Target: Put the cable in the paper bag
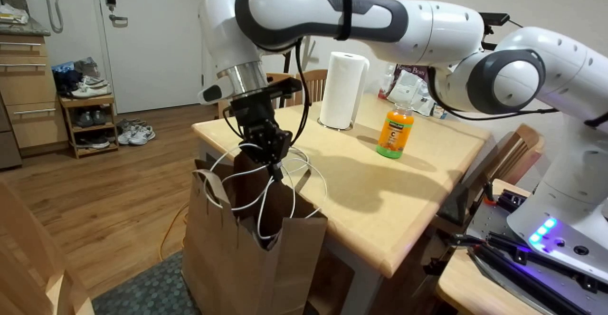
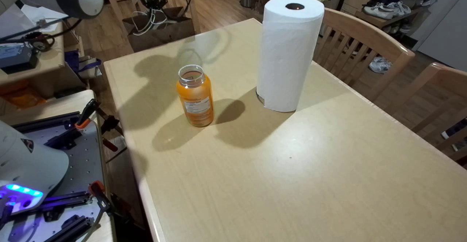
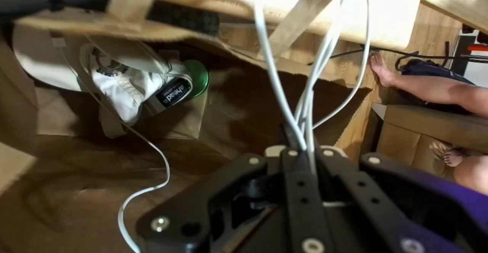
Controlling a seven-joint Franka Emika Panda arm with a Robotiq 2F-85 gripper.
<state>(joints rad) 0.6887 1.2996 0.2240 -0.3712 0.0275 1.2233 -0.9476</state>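
Observation:
The brown paper bag (image 1: 232, 258) stands upright and open beside the table edge; it also shows in an exterior view (image 2: 164, 37) and in the wrist view (image 3: 244, 100). My gripper (image 1: 276, 172) points down at the bag's mouth, its fingertips about level with the rim. In the wrist view the gripper (image 3: 305, 152) is shut on several strands of the white cable (image 3: 276, 77). The cable's loops (image 1: 259, 217) spread around the fingers, some inside the bag and some over its rim and the table side. One strand hangs low across the bag's inside.
White cloth items (image 3: 126, 81) and a green round thing (image 3: 196, 78) lie inside the bag. A paper towel roll (image 1: 343, 91) and an orange bottle (image 1: 395, 132) stand on the table (image 1: 351, 182). A chair (image 1: 42, 258) is near the bag. A person's legs (image 3: 431, 85) show in the wrist view.

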